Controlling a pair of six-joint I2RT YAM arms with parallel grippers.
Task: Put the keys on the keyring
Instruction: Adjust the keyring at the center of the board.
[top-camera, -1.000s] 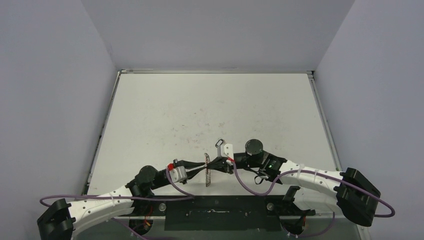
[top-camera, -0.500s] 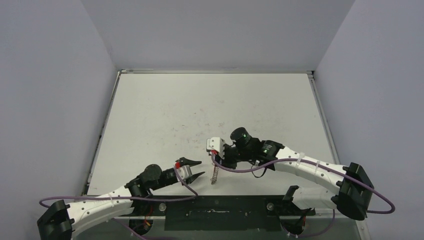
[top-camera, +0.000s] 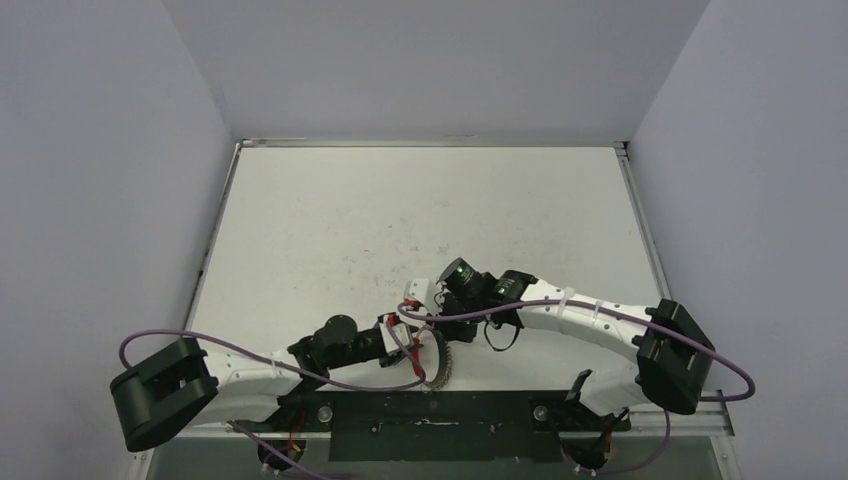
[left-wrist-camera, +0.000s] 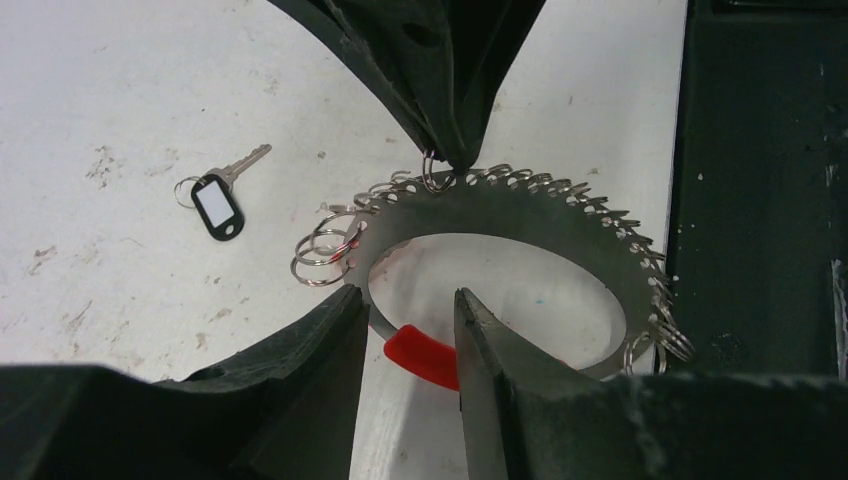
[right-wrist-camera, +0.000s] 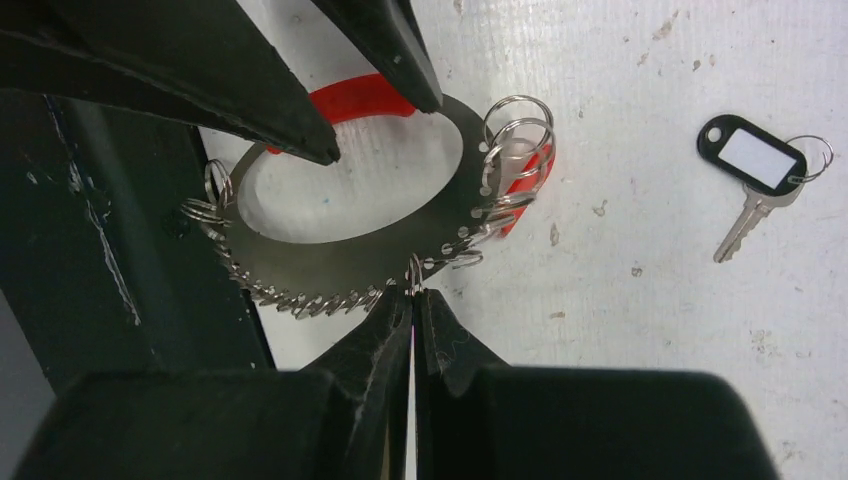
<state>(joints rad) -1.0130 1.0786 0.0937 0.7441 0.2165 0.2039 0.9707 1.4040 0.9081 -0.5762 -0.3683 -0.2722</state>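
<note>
We see the keyring (left-wrist-camera: 520, 215), a flat metal band edged with many small rings, held up over the table (left-wrist-camera: 120, 90) with both arms on it. The right gripper (right-wrist-camera: 412, 296) is pressed together on one split ring (right-wrist-camera: 412, 272) at the band's outer edge. On the opposite arc, the left gripper (left-wrist-camera: 408, 293) is spread and straddles the band at its red sleeve (left-wrist-camera: 425, 355) without clamping it. The loose key (left-wrist-camera: 218, 203), with its black tag, lies well apart from the keyring, on the side away from the dark base strip (left-wrist-camera: 760, 200).

We judge the right pinch a slender one. If that arm pulls while the left jaws are unclosed, the keyring could swing, slip free, or catch its rings on the strip just beside it. Neither gripper is free to fetch the key, so letting go may lose the chosen split ring.
</note>
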